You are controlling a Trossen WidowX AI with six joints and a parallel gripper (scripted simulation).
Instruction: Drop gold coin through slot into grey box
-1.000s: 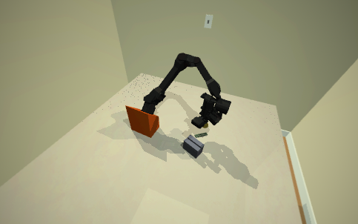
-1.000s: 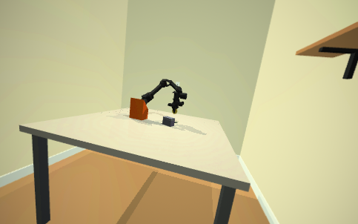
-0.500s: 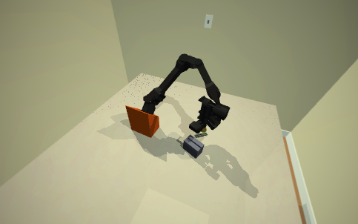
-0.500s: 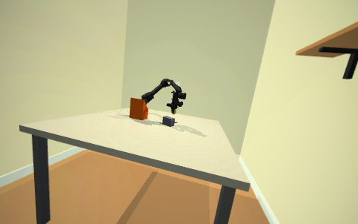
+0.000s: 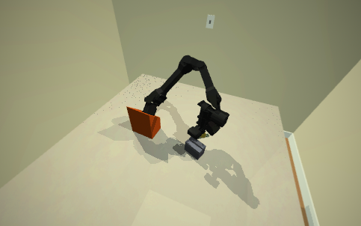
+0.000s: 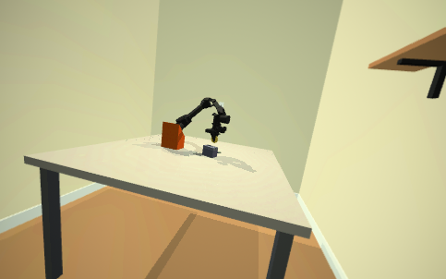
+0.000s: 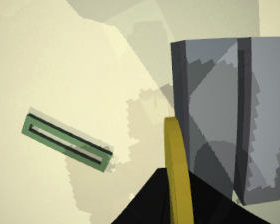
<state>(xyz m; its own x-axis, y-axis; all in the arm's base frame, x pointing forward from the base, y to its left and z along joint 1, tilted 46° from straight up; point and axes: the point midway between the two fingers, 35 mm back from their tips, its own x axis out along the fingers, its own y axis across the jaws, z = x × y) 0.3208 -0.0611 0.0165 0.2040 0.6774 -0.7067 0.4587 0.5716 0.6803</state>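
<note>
The gold coin (image 7: 177,165) (image 5: 204,135) (image 6: 216,139) is held edge-on between the fingertips of my gripper (image 7: 169,176), which is shut on it. In the wrist view the coin stands nearly upright, left of the slot and overlapping the left side of the grey box (image 7: 213,95) (image 5: 193,150) (image 6: 210,151). The box is closed, with a dark slot (image 7: 244,100) running lengthwise in its lid. In the exterior view the coin hangs above the box's level. The green holder (image 7: 105,164) lies left of the box in the wrist view, with its groove empty; the arm hides it in the top view.
An orange block (image 5: 142,124) (image 6: 172,136) stands at the arm's base on the table (image 5: 92,168) (image 6: 137,159). The arm's shadow falls across the box and the table. A wall shelf (image 6: 427,51) is far to the right in the exterior view.
</note>
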